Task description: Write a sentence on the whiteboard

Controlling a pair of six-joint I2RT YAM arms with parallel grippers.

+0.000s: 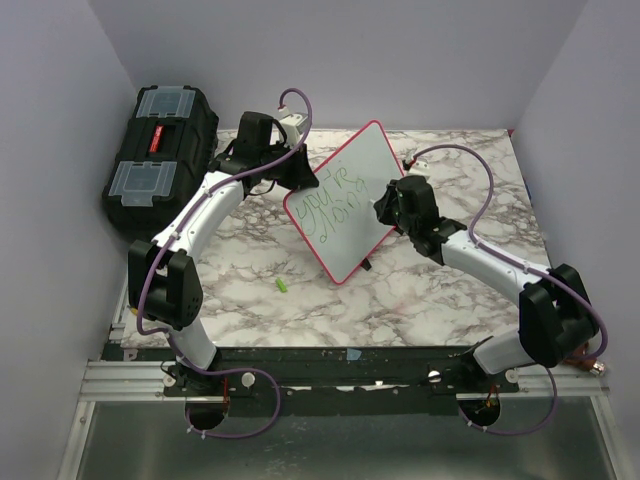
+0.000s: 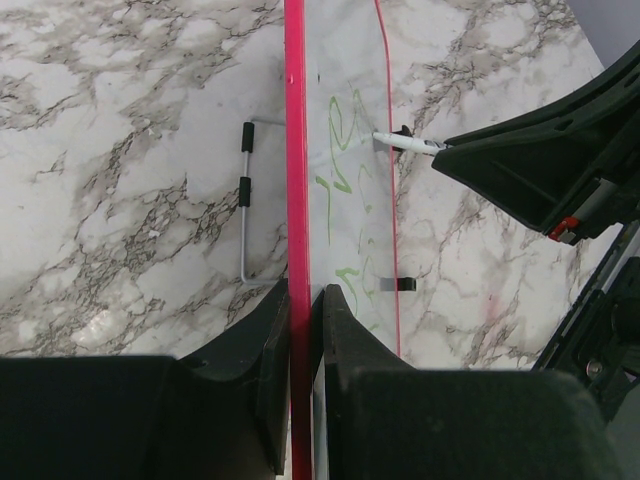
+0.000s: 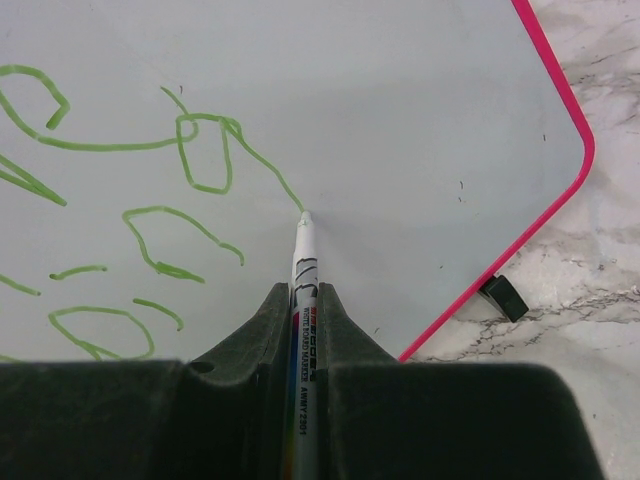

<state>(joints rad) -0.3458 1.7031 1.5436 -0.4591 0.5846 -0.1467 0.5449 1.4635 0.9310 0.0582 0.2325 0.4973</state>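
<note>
The whiteboard [image 1: 350, 185], white with a red-pink frame, stands tilted on the marble table, propped on a wire stand [image 2: 246, 200]. My left gripper [image 1: 300, 172] is shut on its upper left edge [image 2: 297, 150]. Green lettering, the sentence [image 1: 335, 215], covers two lines on the board's lower left. My right gripper [image 1: 392, 205] is shut on a white marker [image 3: 304, 300]. The marker's tip [image 3: 304, 215] touches the board [image 3: 400, 120] at the end of a green stroke [image 3: 250, 150]. From the left wrist view the marker [image 2: 405, 143] meets the board face from the right.
A black toolbox [image 1: 160, 155] with clear lid compartments sits at the back left by the wall. A small green marker cap [image 1: 282, 286] lies on the marble in front of the board. The right arm [image 2: 540, 160] crosses close beside the board.
</note>
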